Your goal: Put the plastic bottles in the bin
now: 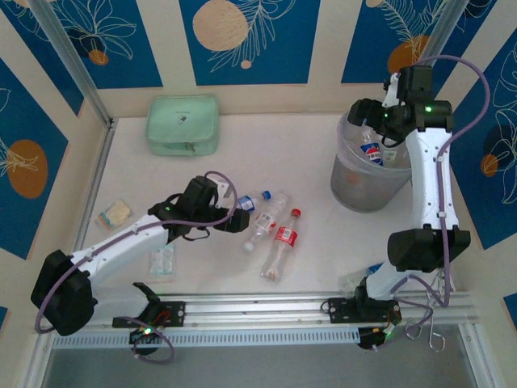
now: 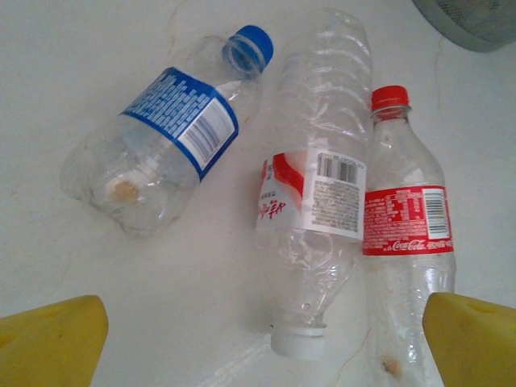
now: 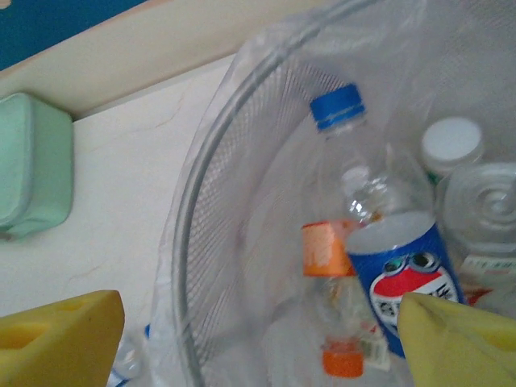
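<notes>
Three plastic bottles lie side by side mid-table: a blue-capped, blue-labelled one [image 2: 173, 137], a clear one with a white cap [image 2: 314, 185] and a red-capped cola bottle [image 2: 407, 234]. My left gripper [image 2: 262, 347] hovers open just short of them [image 1: 234, 218], nothing between its yellow fingers [image 2: 52, 339]. At the far right stands the bin [image 1: 367, 174], its rim [image 3: 201, 226] close below my open right gripper [image 3: 258, 343]. Inside it lie a blue-labelled cola bottle [image 3: 403, 274], an orange-labelled bottle [image 3: 330, 250] and other clear ones [image 3: 484, 210].
A mint green pouch [image 1: 182, 125] sits at the back left. Small clear packets [image 1: 161, 263] lie at the left [image 1: 113, 214] and near the left arm. Another blue-capped bottle [image 1: 373, 269] lies by the right arm's base. Walls enclose the table.
</notes>
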`<state>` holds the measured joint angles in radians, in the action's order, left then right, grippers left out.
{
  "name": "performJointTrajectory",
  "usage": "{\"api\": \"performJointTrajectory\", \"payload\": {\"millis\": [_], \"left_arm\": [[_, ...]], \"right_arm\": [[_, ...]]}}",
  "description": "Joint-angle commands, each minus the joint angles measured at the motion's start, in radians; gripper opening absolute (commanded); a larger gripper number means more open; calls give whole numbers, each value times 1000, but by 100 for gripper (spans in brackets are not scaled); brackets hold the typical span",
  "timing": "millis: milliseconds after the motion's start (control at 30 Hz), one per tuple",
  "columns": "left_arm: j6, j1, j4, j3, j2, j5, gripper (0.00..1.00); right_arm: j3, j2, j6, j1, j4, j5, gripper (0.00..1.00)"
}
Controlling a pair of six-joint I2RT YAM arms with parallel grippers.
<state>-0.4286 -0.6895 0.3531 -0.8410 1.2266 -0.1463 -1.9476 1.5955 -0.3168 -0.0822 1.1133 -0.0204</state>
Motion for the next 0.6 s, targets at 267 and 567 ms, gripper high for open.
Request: {"api": "performJointTrajectory", "payload": {"millis": [267,567], "left_arm": [[79,-228,-164,-309,291,-365,100],[51,-370,-328,-529,687,-552,100]], "right_arm": [[137,-165,-95,-47,-82,332,86],[153,-205,-123,-76,-110,433,84]]}}
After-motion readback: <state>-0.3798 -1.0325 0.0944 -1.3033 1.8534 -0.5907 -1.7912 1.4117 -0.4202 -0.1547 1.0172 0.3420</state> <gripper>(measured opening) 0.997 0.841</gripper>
